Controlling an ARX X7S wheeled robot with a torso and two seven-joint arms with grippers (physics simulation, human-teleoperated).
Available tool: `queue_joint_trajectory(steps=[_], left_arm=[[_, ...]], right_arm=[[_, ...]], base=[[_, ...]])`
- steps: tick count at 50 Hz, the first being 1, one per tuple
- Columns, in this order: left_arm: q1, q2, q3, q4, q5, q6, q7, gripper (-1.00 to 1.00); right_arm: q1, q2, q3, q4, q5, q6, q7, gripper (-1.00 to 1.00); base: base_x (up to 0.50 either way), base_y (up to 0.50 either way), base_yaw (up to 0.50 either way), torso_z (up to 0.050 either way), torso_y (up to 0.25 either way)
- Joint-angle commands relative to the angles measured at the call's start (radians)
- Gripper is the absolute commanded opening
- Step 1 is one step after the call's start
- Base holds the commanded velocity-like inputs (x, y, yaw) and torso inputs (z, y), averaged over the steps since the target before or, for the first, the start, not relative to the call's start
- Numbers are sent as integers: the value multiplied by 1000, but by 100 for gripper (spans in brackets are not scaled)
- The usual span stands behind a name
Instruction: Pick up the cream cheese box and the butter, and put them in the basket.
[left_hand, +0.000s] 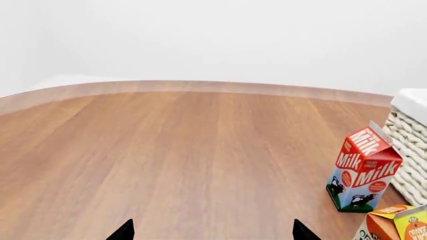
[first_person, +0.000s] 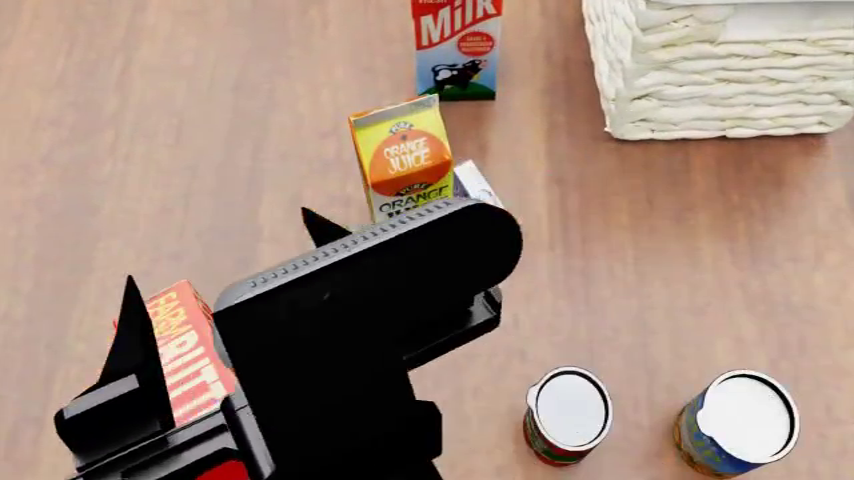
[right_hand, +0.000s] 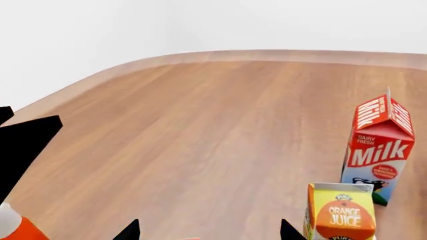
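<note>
The butter (first_person: 187, 360), a red box with pale lettering, lies on the wooden table at the lower left of the head view. A black arm fills that corner, with two spread fingertips (first_person: 134, 320) either side of the butter, but I cannot tell which arm it is. The cream cheese box (first_person: 475, 185) shows as a white corner beside the juice carton, mostly hidden by the arm. The basket (first_person: 721, 90) (left_hand: 410, 150) stands at the far right. My left gripper (left_hand: 213, 232) and right gripper (right_hand: 207, 232) are both open, holding nothing.
A milk carton (first_person: 458, 45) (left_hand: 363, 170) (right_hand: 380, 150) stands left of the basket, with an orange juice carton (first_person: 400, 160) (left_hand: 393, 225) (right_hand: 341, 212) nearer. Two cans (first_person: 570, 415) (first_person: 738, 420) stand at the lower right. The table's curved far edge (right_hand: 200, 55) shows.
</note>
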Motion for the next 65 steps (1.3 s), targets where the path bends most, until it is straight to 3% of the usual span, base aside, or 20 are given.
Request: queue_joint_trajectory(steps=[1,11,28,65], left_arm=[[6,-10,-5,0,-15,14,-8,100],[12,-15,-7,-1,-14,23,-5,100],[16,-26,-3,-3,-19,38,-5,100],[31,-44,-2,-3,-24,68,-9,100]], right_arm=[[-43,-26,-131,7,-133,-51,-81,100],[-97,-5,-321,40,-336,-151,-169,100],[-104,21,-493,101,-520,-251,-191,100],[-160,57,-585,316,-617,-409,-284,100]], base=[[0,0,0,0,0],[0,0,0,0,0],[0,0,0,0,0],[0,0,0,0,0]])
